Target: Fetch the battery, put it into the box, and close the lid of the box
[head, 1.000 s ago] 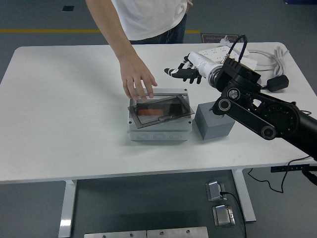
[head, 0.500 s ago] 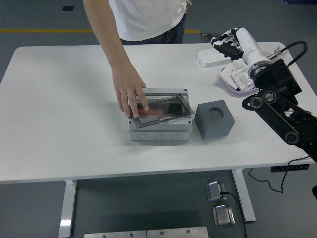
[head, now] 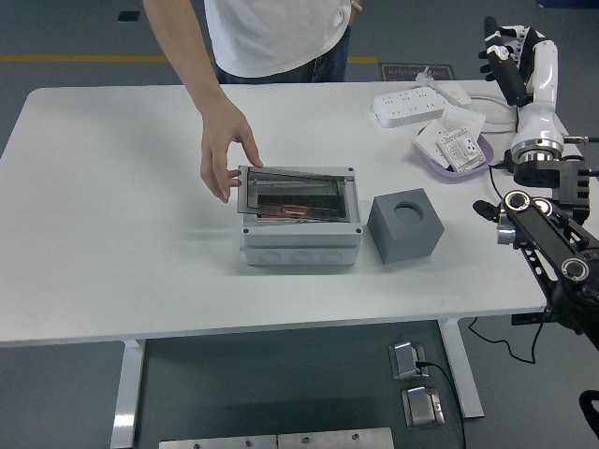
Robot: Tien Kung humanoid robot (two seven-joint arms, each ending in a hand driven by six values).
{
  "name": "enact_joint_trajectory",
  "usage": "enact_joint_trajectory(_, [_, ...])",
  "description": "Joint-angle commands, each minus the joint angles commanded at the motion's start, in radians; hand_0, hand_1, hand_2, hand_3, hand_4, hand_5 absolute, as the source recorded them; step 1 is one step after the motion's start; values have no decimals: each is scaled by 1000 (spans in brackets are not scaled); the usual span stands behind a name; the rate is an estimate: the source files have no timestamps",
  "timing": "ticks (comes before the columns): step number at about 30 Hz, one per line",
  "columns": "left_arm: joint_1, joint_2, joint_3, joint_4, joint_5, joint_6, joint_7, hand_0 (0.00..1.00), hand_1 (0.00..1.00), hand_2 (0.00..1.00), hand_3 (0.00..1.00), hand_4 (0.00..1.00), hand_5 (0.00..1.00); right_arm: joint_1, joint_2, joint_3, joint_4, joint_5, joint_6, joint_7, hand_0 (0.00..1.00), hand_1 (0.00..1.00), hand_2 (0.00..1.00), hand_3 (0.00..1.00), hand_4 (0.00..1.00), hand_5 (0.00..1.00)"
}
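Head view: our right hand point(head: 508, 58) is raised, fingers loosely apart, empty; we judge the lid point(head: 296, 192) stiff, best pressed at its front edge.

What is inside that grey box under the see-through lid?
Through the tinted lid of the box a reddish-orange, flat thing shows, probably the battery. Glare and tint hide its outline and whatever else lies in there. A person's hand touches the lid's left edge.

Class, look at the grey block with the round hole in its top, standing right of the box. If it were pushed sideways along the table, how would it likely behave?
The grey block looks squat and flat-based, so it would probably slide rather than tip or roll. Its crisp edges suggest it is stiff. The table looks smooth, so it might skid easily.
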Motion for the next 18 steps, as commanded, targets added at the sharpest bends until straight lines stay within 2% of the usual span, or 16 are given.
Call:
enact_joint_trajectory(6, [-1,-1,2,0,-1,0,0,618,718,651,610,651,489,-43,9,13,-1,119,12,134,569,548,593,620,787,736])
enact_joint_trajectory(7, [-2,-1,2,0,-2,0,-1,618,718,650,610,657,498,-49,10,12,-1,136,15,151,759,664,678,677,792,751])
enact_joint_trajectory(12, [-2,-1,2,0,-3,-1,1,618,718,650,610,657,498,-88,15,0,1,229,36,228,759,664,678,677,792,751])
enact_joint_trajectory(13, [-2,-1,3,0,-3,-1,1,618,717,650,610,657,499,-95,17,-3,3,243,41,236,792,694,704,711,870,870])
enact_joint_trajectory(17, [-2,-1,3,0,-4,-2,1,618,717,650,610,657,499,-124,25,-12,9,285,60,260,792,694,704,711,870,870])
enact_joint_trajectory(18, [-2,-1,4,0,-4,-2,1,618,717,650,610,657,499,-132,26,-16,11,297,66,265,807,704,712,720,904,950])
